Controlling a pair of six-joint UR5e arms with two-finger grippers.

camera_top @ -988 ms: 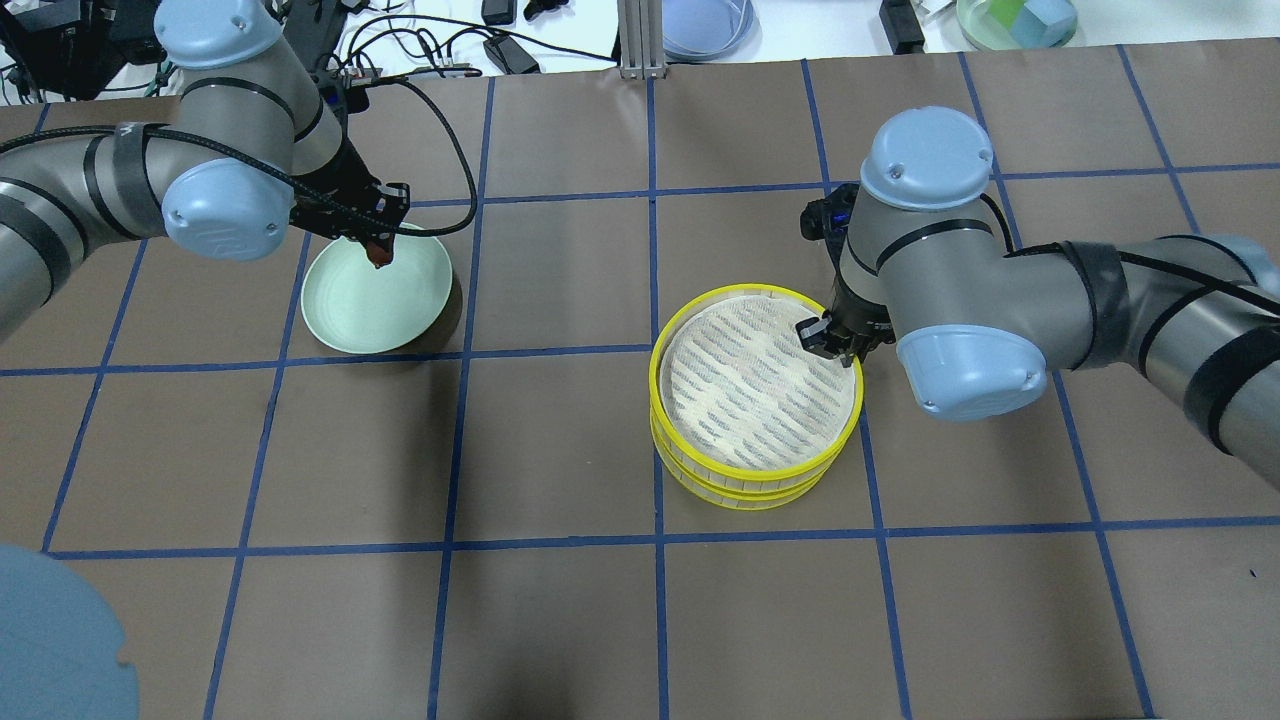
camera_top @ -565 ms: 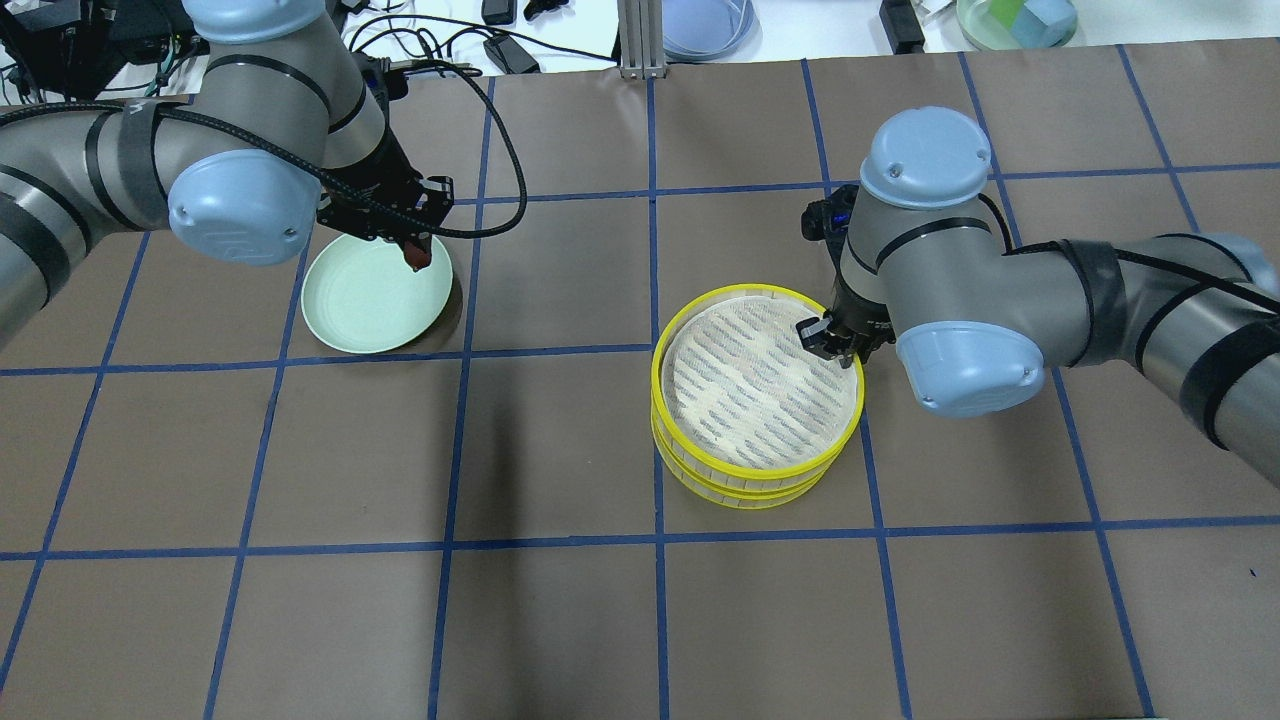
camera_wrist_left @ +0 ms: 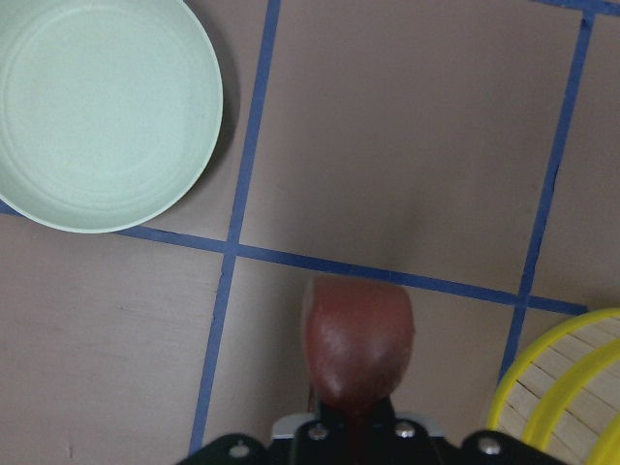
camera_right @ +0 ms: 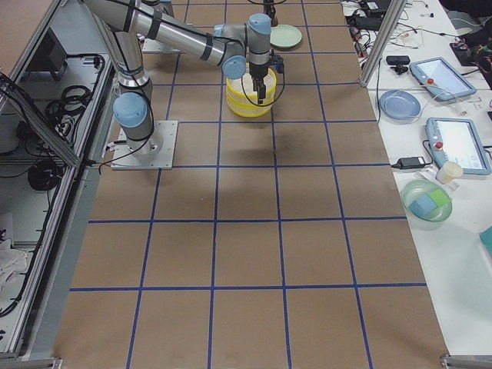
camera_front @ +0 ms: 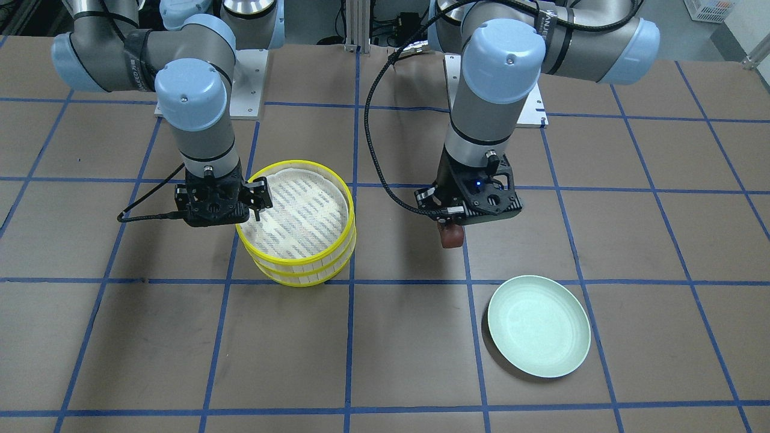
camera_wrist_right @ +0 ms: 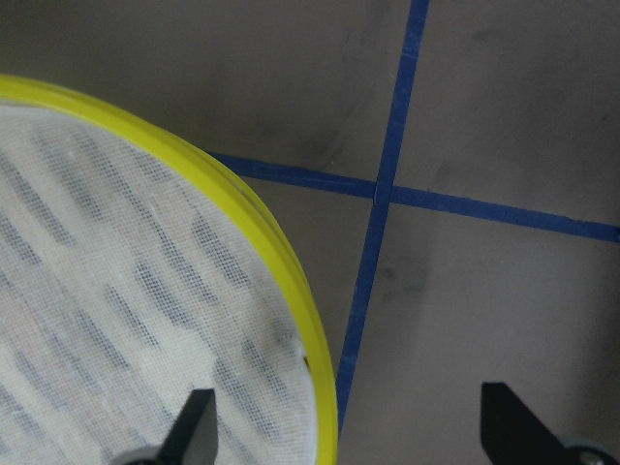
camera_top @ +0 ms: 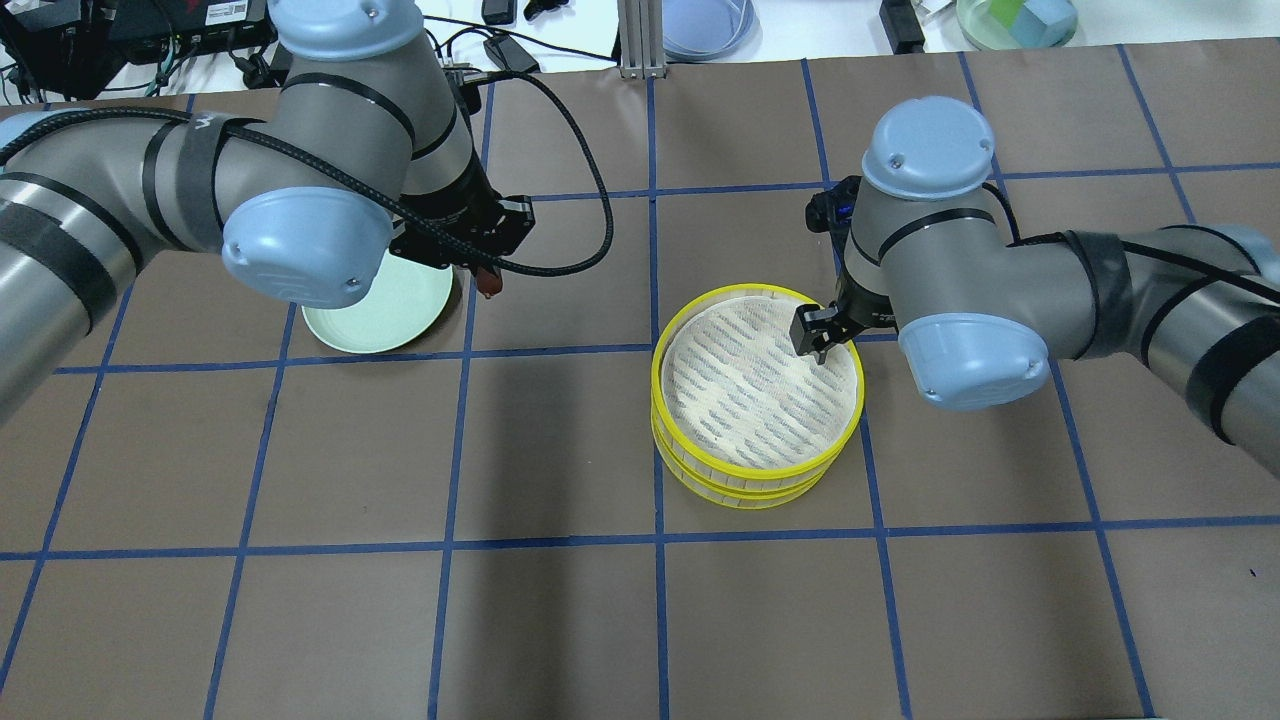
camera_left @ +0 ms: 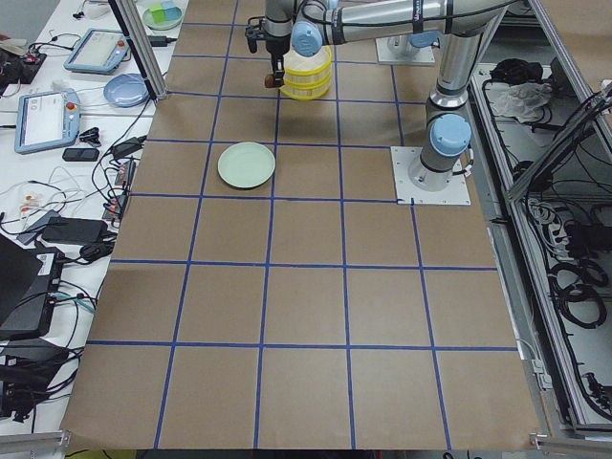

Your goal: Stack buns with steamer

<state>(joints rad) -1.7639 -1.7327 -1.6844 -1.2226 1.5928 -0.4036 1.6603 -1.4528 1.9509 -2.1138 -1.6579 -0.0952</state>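
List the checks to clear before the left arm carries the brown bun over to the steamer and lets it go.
1. Brown bun gripped by the left gripper: ok.
2. Bun clear of the plate: ok, the plate is bare.
3. Steamer top tray free: ok, the liner is bare.
4. Right gripper out of the drop path: not ok, it is open astride the steamer rim.
5. Cream-white bun located: cannot tell, it shows in no view.

Dark reddish-brown bun [camera_wrist_left: 358, 334] is smooth and egg-shaped, pinched in the left gripper [camera_front: 449, 227] up off the table, near the pale green plate [camera_front: 538, 328]. Yellow steamer [camera_front: 301, 264] is two stacked tiers, white mesh-lined on top, sitting upright well apart from that plate.
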